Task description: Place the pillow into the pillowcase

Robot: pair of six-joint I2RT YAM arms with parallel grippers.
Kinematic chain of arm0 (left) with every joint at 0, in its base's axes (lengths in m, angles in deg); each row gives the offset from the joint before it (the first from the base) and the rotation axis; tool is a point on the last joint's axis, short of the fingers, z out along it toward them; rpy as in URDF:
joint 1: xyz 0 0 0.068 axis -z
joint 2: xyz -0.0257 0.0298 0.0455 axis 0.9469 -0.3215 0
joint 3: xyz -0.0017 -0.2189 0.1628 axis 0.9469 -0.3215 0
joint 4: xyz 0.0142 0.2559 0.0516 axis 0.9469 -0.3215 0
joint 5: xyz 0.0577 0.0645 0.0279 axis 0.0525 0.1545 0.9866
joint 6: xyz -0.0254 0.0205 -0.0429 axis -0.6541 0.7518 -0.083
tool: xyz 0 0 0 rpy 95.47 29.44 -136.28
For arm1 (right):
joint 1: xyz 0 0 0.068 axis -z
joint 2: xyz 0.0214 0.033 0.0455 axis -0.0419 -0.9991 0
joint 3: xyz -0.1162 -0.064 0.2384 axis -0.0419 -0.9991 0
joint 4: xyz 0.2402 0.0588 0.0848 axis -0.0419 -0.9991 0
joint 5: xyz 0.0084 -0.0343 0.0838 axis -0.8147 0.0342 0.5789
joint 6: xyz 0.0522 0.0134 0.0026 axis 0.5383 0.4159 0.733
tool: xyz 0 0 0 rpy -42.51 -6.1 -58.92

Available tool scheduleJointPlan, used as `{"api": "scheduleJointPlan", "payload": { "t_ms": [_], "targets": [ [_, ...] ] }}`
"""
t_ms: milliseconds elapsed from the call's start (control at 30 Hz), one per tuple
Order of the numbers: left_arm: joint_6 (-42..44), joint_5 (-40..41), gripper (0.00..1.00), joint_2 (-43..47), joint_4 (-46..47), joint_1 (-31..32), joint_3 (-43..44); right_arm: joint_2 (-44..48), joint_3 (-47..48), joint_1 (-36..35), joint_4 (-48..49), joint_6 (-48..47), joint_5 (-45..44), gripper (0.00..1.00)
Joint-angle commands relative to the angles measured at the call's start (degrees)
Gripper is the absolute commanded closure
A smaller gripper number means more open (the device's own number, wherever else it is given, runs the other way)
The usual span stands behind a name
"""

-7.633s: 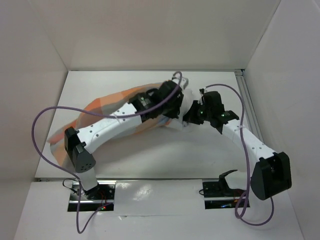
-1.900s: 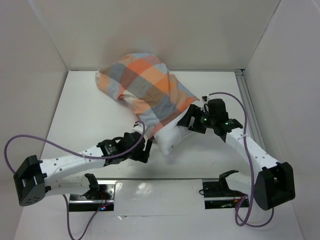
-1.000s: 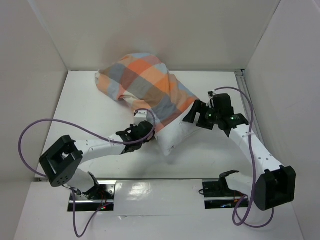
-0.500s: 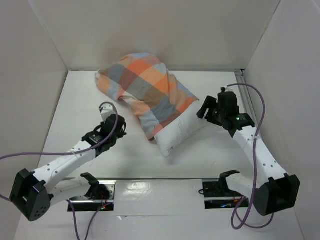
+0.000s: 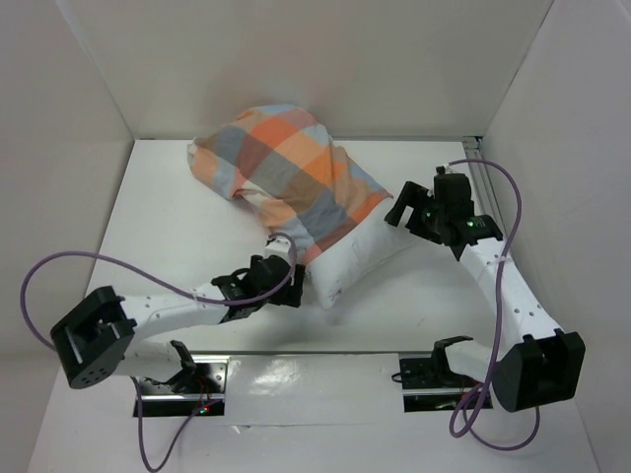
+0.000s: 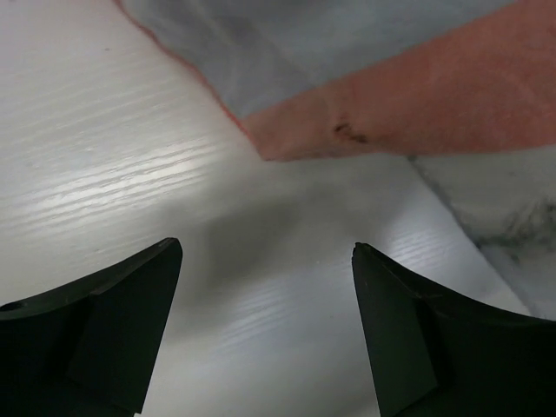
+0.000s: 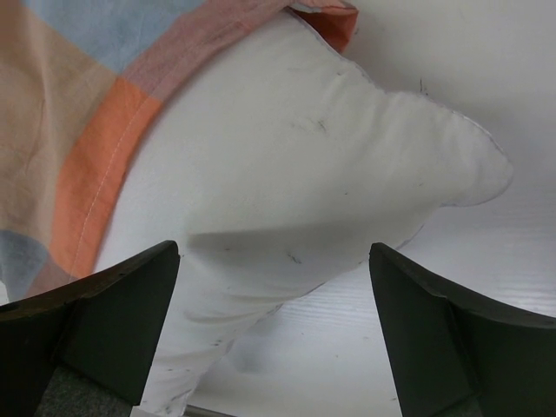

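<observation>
Left gripper (image 5: 289, 289) hangs low over the table (image 5: 158, 227) with its jaws spread wide and nothing between them; the left wrist view shows only bare tabletop in the gap. Right gripper (image 5: 400, 210) is likewise spread and empty, its two fingers framing the white cushion without touching it, as far as the right wrist view shows.

The pillowcase (image 5: 286, 172) already covers most of the pillow (image 5: 360, 258). The checked bundle runs from about 11 o'clock on the table down toward the centre, and only the pillow's bare white end sticks out of the mouth, pointing toward 5 o'clock. The job therefore looks well along, with the last part of the cushion not yet covered.

The placing of the arms seems to follow from that. The left gripper sits just beside the near corner of the open hem, which lies at roughly 1 o'clock from it. In the left wrist view the orange edge of the pillowcase (image 6: 417, 104) lies at 1 o'clock, just ahead of the fingertips, with a grey-smudged patch of pillow (image 6: 512, 234) at 3 o'clock. That is probably a set-up to pinch the hem and draw it over the exposed end.

The right gripper stands at the opposite flank, with the pillow at about 8 o'clock from it in the overhead view. Through its wrist camera the bulging pillow (image 7: 330, 165) fills the space ahead and the hem of the pillowcase (image 7: 87, 104) crosses at 10 o'clock, so it looks placed to push or steady the cushion.
</observation>
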Motion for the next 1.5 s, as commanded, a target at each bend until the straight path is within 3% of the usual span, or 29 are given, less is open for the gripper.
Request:
{"api": "scheduleJointPlan", "payload": {
  "t_ms": [0,233,633,733,767,867,1033,1267,1300,1367,1467],
  "targets": [
    [1.9,3.9,0.07,-6.6,6.6,2.4,3.8,0.6,1.0,0.8,2.4,-1.0,2.8,0.03],
    [2.4,12.5,0.20,-13.4,11.4,3.6,6.4,0.6,1.0,1.8,2.4,-1.0,3.3,0.01],
    [-14.1,29.1,0.33,-19.8,7.9,4.7,10.8,1.1,-0.8,1.9,3.5,-0.5,6.3,0.01],
    [-21.9,33.4,0.49,-24.3,-1.2,4.7,16.1,1.1,-1.3,1.9,3.5,-0.5,6.8,0.01],
    [-24.6,34.6,0.68,-25.9,-4.6,4.7,17.2,0.6,-1.3,1.9,4.0,0.0,6.8,0.01],
    [-28.4,35.2,0.98,-25.9,-9.3,4.7,18.9,0.6,-1.3,1.9,3.3,0.0,7.4,0.01],
    [-34.1,35.7,1.00,-15.4,-15.8,4.7,14.7,0.6,0.1,1.9,1.9,-2.9,6.9,0.01],
    [-38.8,32.8,1.00,2.2,-24.9,-3.9,7.5,4.2,3.5,1.9,0.8,-5.5,5.7,0.03],
    [-38.3,31.7,1.00,4.8,-24.9,-5.2,6.9,4.2,2.8,1.9,1.6,-5.5,5.7,0.05],
    [-39.2,30.3,1.00,6.3,-27.4,-9.3,6.8,4.7,1.3,1.9,2.1,-5.5,5.7,0.24],
    [-40.6,26.3,1.00,7.0,-31.5,-13.8,8.8,4.2,-3.1,1.9,3.8,-5.5,7.8,0.43]
  ]
}}
